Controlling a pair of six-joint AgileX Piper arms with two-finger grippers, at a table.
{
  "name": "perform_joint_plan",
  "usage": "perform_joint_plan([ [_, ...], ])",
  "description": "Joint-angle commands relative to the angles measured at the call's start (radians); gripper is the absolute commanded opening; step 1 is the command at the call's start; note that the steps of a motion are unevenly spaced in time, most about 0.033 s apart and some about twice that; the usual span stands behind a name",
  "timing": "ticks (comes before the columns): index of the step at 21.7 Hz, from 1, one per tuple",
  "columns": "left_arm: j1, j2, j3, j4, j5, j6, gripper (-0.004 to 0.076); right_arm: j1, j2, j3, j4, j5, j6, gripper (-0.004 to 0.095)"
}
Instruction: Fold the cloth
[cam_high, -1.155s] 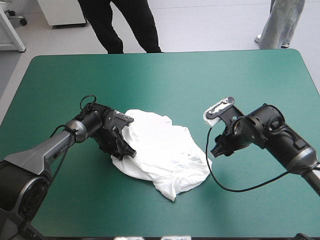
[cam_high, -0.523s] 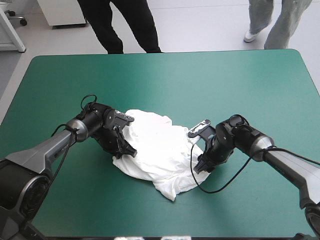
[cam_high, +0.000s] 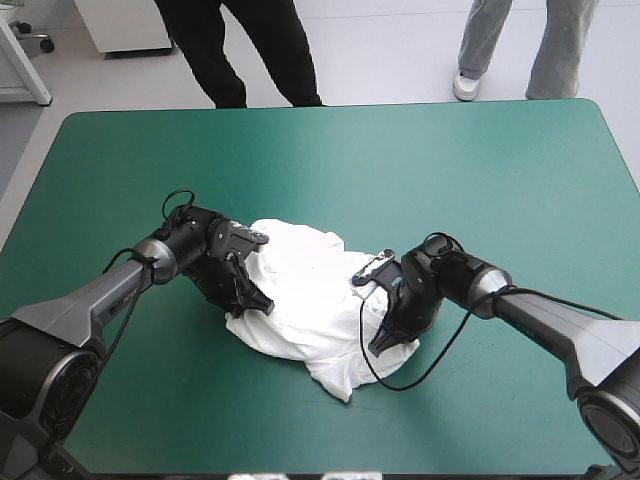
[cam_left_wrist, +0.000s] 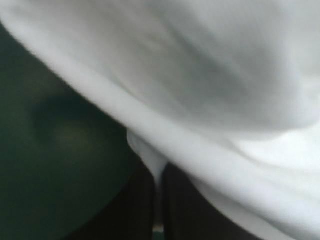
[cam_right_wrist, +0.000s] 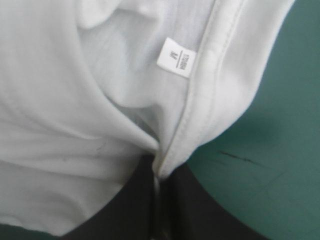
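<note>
The white T-shirt (cam_high: 318, 300) lies as a crumpled heap in the middle of the teal-green table (cam_high: 330, 160). My left gripper (cam_high: 252, 300) is at the heap's left edge, shut on the T-shirt (cam_left_wrist: 210, 100); a fold of its hem is pinched between the black fingers (cam_left_wrist: 135, 210). My right gripper (cam_high: 383, 340) is at the heap's right edge, shut on the T-shirt (cam_right_wrist: 75, 100) at a stitched seam. A small white label (cam_right_wrist: 177, 61) shows just ahead of the right gripper (cam_right_wrist: 159, 172), inside the cloth.
Bare teal-green cover surrounds the heap on all sides, widest toward the far edge (cam_high: 330, 108). The heap's near corner (cam_high: 343, 388) points toward the front of the table.
My right arm has swung in from the right to the heap's right edge, and its fingers have shut on the seam. The left gripper has stayed at the left edge.
</note>
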Motion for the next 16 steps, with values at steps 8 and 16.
perform_joint_plan([
  [8,0.001,-0.339,-0.21,0.046,0.072,-0.009,-0.0009,-0.003,-0.162,-0.39,-0.26,0.203,0.157,-0.0017],
  [16,-0.001,-0.509,-0.636,0.032,0.066,-0.004,-0.0009,-0.003,-0.256,-0.982,-0.4,0.242,0.209,-0.0017],
])
